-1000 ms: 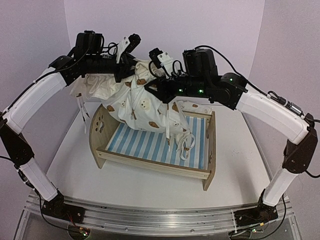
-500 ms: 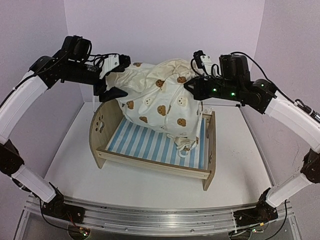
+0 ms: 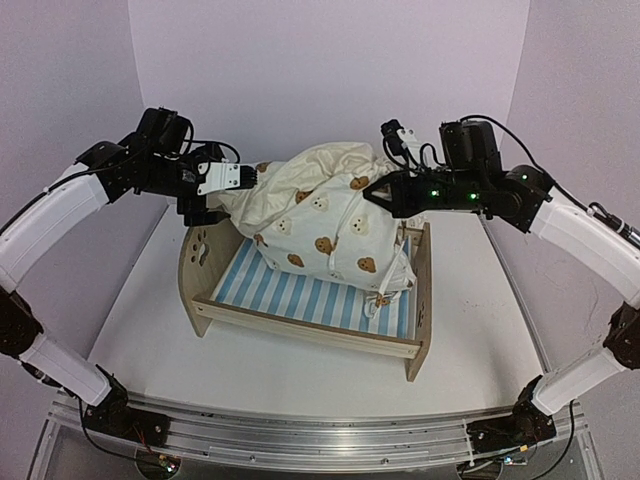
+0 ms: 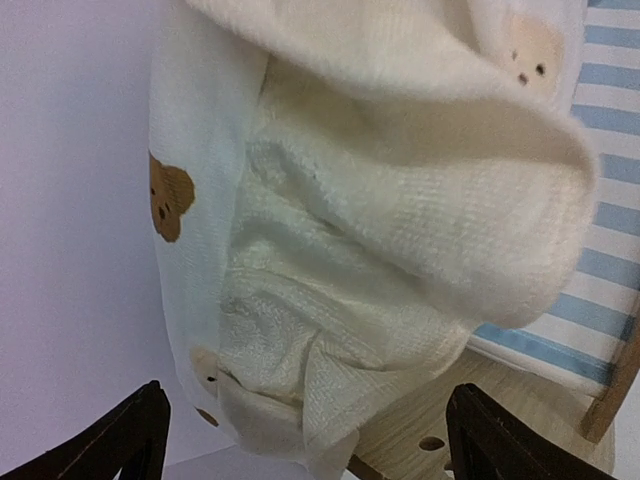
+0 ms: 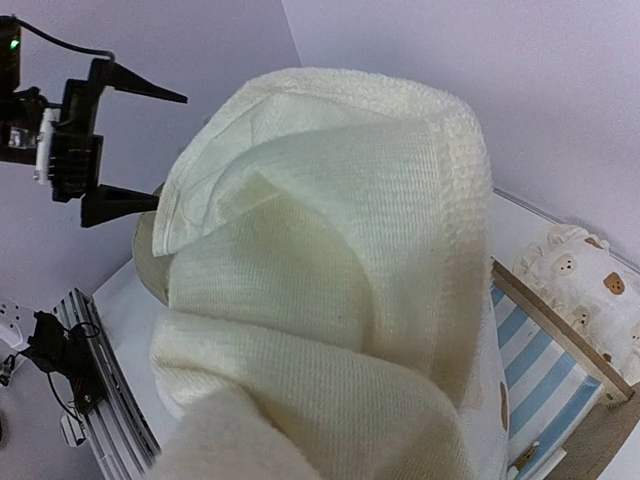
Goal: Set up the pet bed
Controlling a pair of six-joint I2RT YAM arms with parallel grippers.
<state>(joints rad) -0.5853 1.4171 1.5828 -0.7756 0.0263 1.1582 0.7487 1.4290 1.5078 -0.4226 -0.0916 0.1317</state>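
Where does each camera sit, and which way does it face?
Top external: above and behind the left arm and right arm, overlooking the pet bed; both show.
Left wrist: on the left arm, facing the duvet and striped base; its spread fingertips show.
Right wrist: on the right arm, facing across the held duvet to the left tool; own fingers hidden.
Shared: both wrist views show duvet and striped base.

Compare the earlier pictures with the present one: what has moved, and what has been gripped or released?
The left hand has let go of the duvet, opened wide and drawn back to the left. The right hand has closed on the duvet and swung to the right, so the bundle now hangs from it alone over the striped base. The bed frame has not moved.
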